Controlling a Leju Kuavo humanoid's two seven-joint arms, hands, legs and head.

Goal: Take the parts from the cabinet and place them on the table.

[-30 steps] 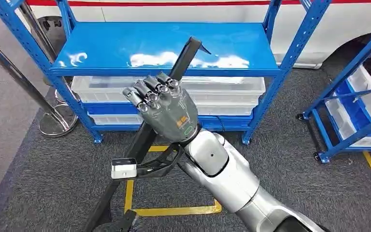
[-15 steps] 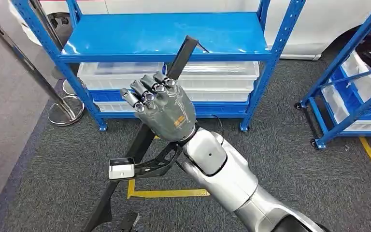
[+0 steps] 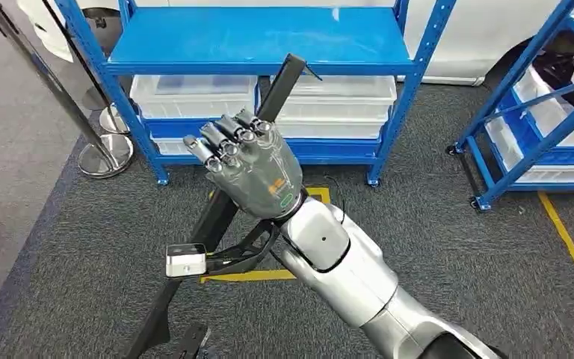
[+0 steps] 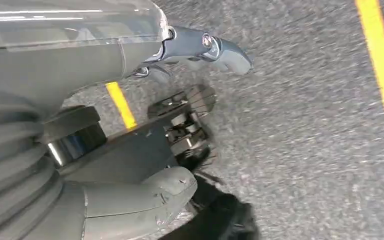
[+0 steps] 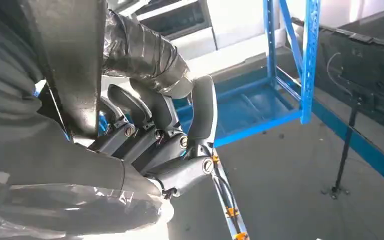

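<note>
My right hand [image 3: 250, 168] is raised in front of me and grips a long black part [image 3: 282, 82] around its middle. The part runs slantwise, its upper end over the blue cabinet's shelf [image 3: 261, 37] and its lower end down near the floor at the left. In the right wrist view the fingers [image 5: 155, 140] curl around the dark part [image 5: 75, 60], beside the thumb wrapped in shiny tape. My left hand [image 4: 105, 55] hangs over the grey carpet, thumb and fingers apart, holding nothing.
Clear plastic bins [image 3: 194, 93] sit on the cabinet's lower shelves. A second blue rack [image 3: 538, 112] with bins stands at the right. A metal post on a round base [image 3: 105, 157] stands at the left. Yellow tape [image 3: 254, 274] marks the carpet.
The whole picture has shifted: the cabinet sits higher and further off, so the camera has moved. My right hand keeps the same hold on the black part.
</note>
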